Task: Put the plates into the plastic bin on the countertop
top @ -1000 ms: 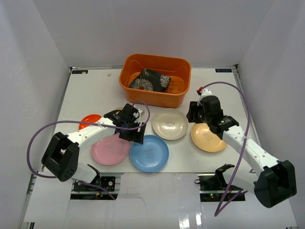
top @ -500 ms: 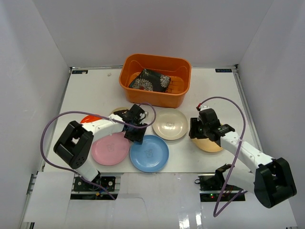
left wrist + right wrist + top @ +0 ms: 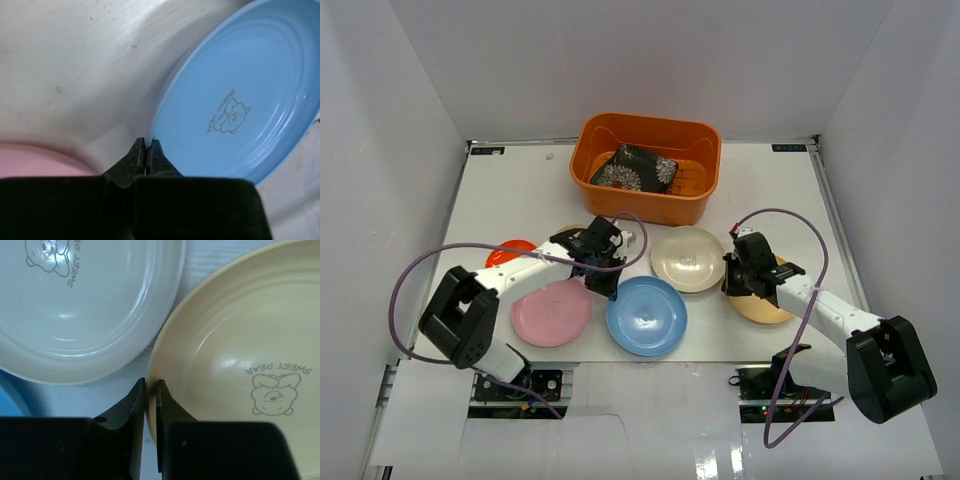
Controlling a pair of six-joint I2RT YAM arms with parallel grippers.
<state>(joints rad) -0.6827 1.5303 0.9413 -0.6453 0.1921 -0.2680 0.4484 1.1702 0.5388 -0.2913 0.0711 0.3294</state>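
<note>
Pinching the thin rim of the glossy round blue plate (image 3: 235, 100), the left gripper (image 3: 145, 150) is closed tight. Nearly closed, the right gripper (image 3: 151, 390) clamps the edge of the smooth yellow-tan plate (image 3: 240, 365), beside the cream plate (image 3: 85, 305). Behind them, the orange plastic bin (image 3: 645, 205) stands on the white countertop (image 3: 520, 190).

Bright, even light — soft shadows

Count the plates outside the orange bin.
6: an orange-red plate far left, a pink plate beside it, a blue plate in the left gripper, a cream plate centre, a tan plate in the right gripper, a beige plate partly hidden under the left arm.
</note>
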